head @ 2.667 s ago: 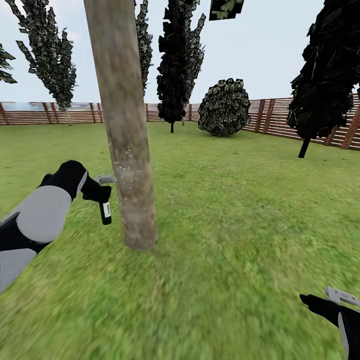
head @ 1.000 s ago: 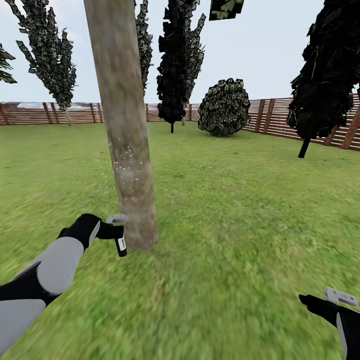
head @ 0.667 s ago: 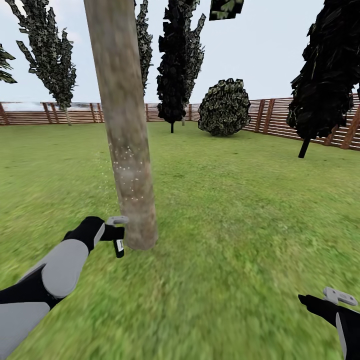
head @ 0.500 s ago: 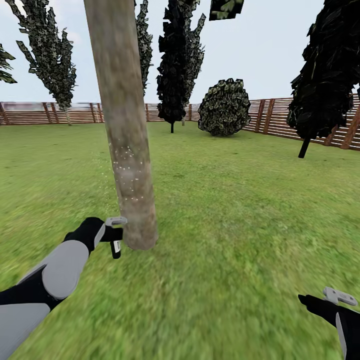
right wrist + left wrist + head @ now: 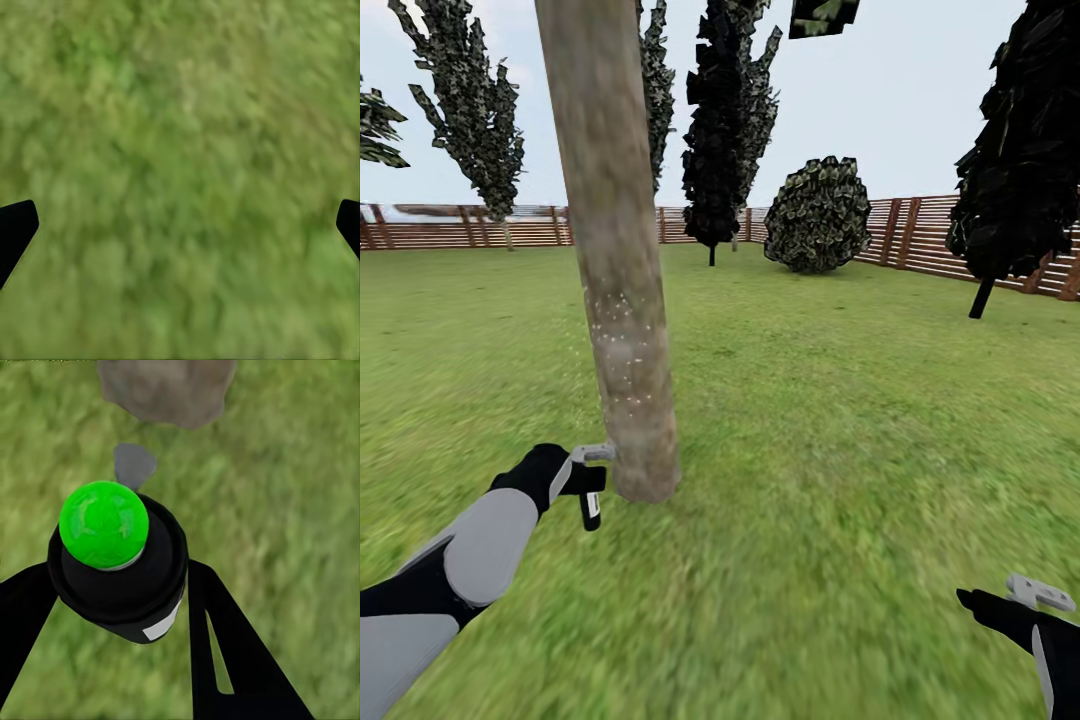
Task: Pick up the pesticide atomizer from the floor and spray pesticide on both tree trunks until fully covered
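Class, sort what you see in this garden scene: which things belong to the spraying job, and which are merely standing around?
Part of the job:
- pesticide atomizer, held in the left gripper
- tree trunk
- white pesticide specks on its bark
- grass floor

Just standing about:
- round bush
- dark conifers
- wooden fence
- right gripper, empty

trunk [image 5: 622,300]: 1 | atomizer [image 5: 591,508]: 1 | conifers [image 5: 715,120]: 5 | bush [image 5: 818,214]: 1
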### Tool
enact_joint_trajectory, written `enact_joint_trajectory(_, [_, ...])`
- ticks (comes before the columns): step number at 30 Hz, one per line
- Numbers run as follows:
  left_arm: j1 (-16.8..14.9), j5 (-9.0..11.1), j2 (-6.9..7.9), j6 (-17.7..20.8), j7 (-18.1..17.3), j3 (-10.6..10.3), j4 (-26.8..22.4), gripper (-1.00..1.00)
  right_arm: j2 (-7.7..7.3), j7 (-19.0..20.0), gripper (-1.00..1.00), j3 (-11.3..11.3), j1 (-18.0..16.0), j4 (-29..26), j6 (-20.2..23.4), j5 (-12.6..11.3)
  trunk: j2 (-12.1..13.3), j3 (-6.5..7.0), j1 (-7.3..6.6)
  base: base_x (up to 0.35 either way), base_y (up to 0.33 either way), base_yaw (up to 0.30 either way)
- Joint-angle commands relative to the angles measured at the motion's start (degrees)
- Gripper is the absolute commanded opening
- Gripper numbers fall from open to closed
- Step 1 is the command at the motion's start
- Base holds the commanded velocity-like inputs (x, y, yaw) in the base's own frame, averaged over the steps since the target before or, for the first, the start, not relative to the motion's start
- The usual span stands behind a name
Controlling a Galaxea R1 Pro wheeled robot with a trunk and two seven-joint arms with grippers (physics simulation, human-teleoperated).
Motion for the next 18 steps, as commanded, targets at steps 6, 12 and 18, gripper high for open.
enact_joint_trajectory(6, [0.0, -0.6, 0.05, 0.2, -0.4, 0.4, -0.1, -1.00, 0.02, 0.5, 1.00, -0.2, -0.1, -0.1, 0.2, 0.6, 0.0, -0.06, 0.00, 0.019, -0.008, 0.007])
enact_joint_trajectory(12, [0.0, -0.7, 0.30, 0.2, -0.3, 0.4, -0.1, -1.00, 0.10, 0.5, 1.00, -0.1, -0.1, -0.1, 0.2, 0.6, 0.0, -0.06, 0.00, 0.137, 0.000, 0.135])
enact_joint_trajectory(18, [0.0, -0.7, 0.32, 0.2, -0.3, 0.3, -0.1, -1.00, 0.08, 0.4, 1.00, -0.1, 0.0, -0.1, 0.2, 0.6, 0.0, -0.06, 0.00, 0.200, 0.000, 0.046])
